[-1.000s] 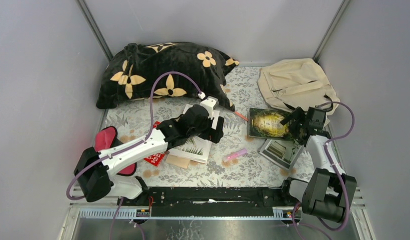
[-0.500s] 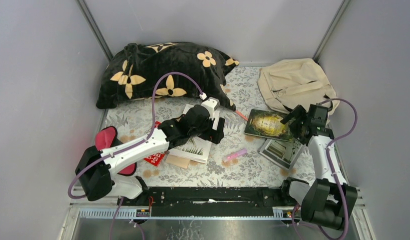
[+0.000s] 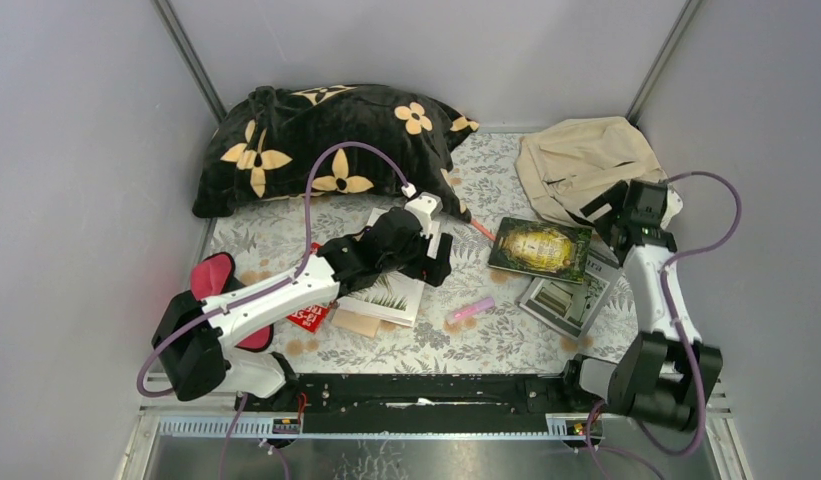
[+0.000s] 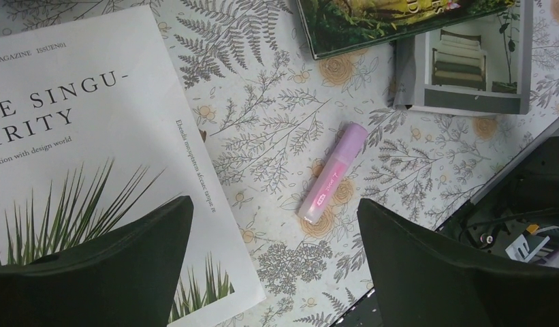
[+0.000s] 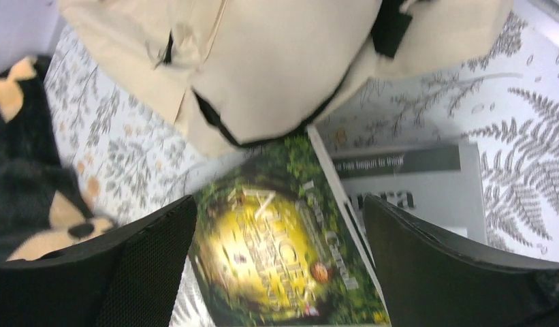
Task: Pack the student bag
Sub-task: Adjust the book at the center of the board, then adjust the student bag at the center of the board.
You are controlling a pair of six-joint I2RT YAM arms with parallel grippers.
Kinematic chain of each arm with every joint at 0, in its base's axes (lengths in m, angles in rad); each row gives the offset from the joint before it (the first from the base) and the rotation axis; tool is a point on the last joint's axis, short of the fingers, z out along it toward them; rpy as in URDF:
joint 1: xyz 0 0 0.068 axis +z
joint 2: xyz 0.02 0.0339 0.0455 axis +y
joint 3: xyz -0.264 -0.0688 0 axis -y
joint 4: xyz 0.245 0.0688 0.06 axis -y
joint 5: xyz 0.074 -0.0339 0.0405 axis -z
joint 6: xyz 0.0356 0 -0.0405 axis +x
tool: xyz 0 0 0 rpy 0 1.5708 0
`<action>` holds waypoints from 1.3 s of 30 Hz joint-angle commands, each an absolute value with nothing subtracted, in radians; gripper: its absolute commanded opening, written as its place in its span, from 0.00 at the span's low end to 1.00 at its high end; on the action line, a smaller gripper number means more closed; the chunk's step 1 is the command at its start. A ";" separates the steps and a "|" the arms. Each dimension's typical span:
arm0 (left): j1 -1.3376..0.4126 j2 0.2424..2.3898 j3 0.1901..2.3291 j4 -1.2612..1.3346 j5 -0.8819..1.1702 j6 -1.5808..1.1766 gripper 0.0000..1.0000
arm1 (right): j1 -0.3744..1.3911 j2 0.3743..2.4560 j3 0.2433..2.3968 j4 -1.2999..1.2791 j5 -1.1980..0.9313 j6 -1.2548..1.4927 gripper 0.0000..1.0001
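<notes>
Student bag (image 3: pixel 589 160) lies slumped at the far right corner of the surface (image 3: pixel 506 345): probably light, limp cloth, best pinched by its black strap (image 5: pixel 392 26); both arms' jaws gape empty.

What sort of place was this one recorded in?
Likely a walled-in lab robot cell, staged as a student's desk: plain grey panels, a floral tablecloth, and a beige student bag, green book and pillow.

green book (image 3: pixel 541 248) and grey magazine (image 3: pixel 564 300) close before the student bag (image 3: pixel 586 160), pillow (image 3: pixel 326 135) to its left
</notes>
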State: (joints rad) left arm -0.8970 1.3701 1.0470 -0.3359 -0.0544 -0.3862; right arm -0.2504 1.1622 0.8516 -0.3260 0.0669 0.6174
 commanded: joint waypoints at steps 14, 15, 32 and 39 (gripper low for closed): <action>-0.901 1.321 1.072 -0.308 -0.072 -0.358 0.99 | -0.300 1.679 1.161 -0.210 0.147 0.764 1.00; -0.901 1.322 1.073 -0.310 -0.069 -0.355 0.99 | -0.301 1.692 1.166 -0.194 0.134 0.764 0.98; -0.901 1.346 1.092 -0.321 -0.073 -0.358 0.99 | -0.160 1.729 1.427 -0.113 -0.138 0.741 0.00; -0.900 1.330 1.093 -0.343 -0.137 -0.365 0.99 | 0.028 1.810 1.658 -0.205 -0.124 0.759 0.00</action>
